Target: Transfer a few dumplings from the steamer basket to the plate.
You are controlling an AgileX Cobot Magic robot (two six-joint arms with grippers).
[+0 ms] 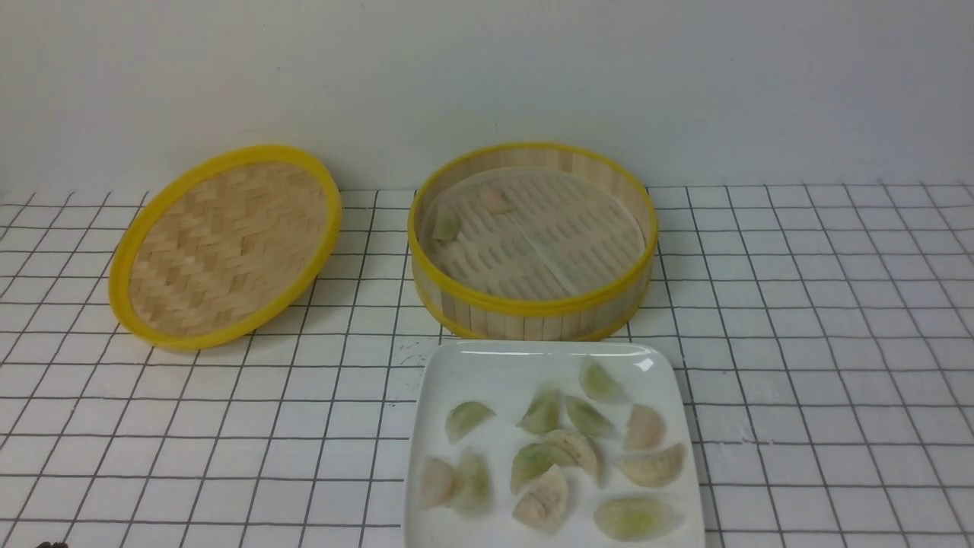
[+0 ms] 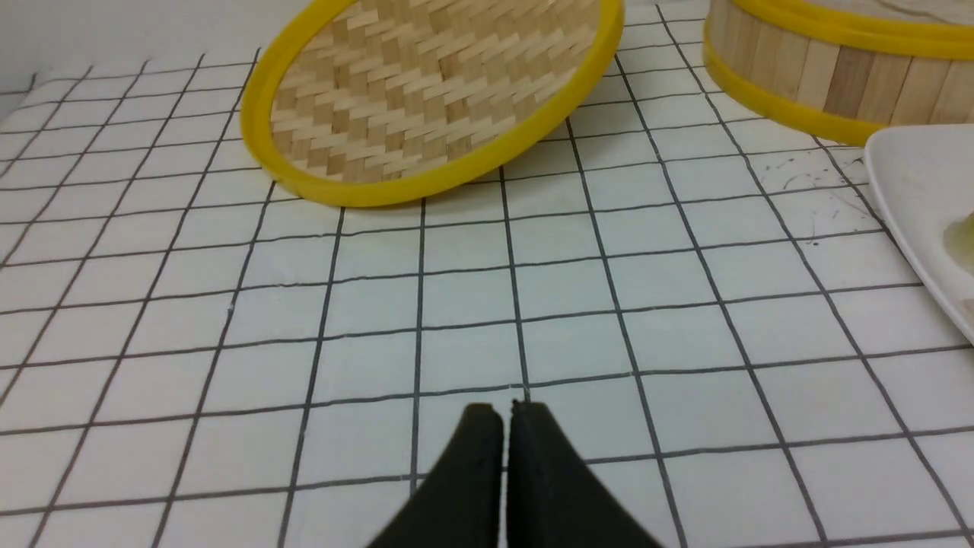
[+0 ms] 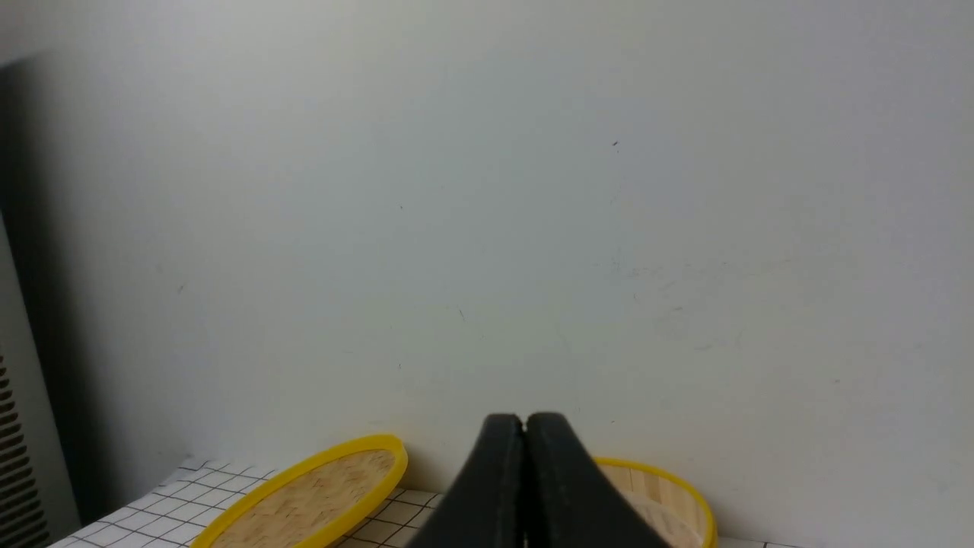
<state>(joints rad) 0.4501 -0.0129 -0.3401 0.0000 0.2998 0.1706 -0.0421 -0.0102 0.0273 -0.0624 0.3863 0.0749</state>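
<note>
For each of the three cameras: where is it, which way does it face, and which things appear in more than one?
Front: between the arms, facing plate, basket and lid; no arm shows.
Left wrist: low over the table, facing the lid; shut left pincer shows.
Right wrist: raised, facing the wall; shut right pincer shows.
Shared: lid and basket in all three.

Right pincer [image 3: 524,426] pressed closed, woven lid [image 3: 312,498], steamer basket [image 3: 670,502], pale wall [image 3: 533,190]
</note>
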